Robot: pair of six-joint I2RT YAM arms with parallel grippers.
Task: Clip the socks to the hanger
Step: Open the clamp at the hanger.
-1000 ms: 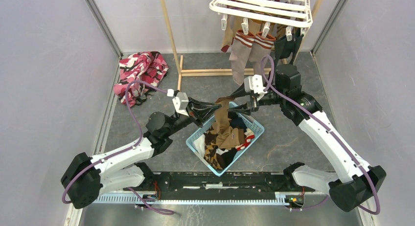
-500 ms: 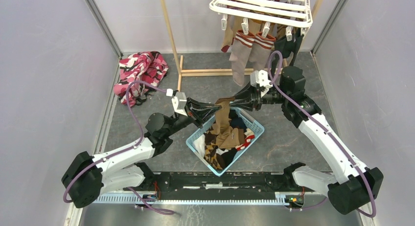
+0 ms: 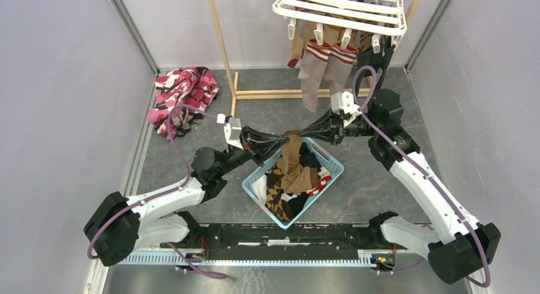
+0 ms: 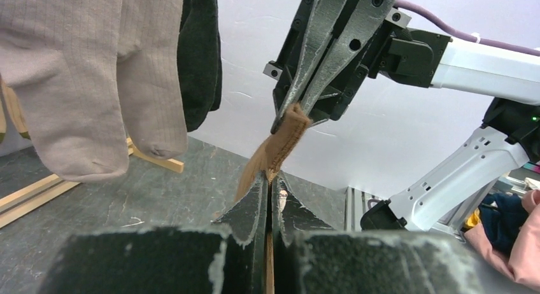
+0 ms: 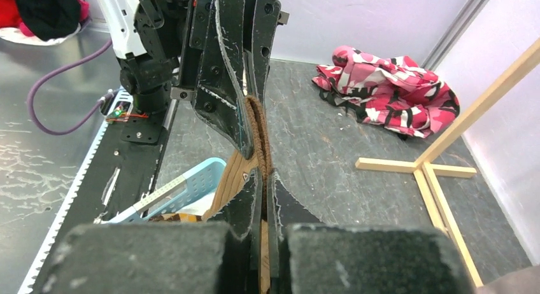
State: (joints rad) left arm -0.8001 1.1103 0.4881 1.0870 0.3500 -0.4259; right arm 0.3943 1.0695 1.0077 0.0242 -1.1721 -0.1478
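Grey mottled floor; pale lilac walls; hanger at back

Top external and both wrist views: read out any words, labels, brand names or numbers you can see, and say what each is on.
No text can be read in any view.
White strip on the black base rail: its marks are too small to read.
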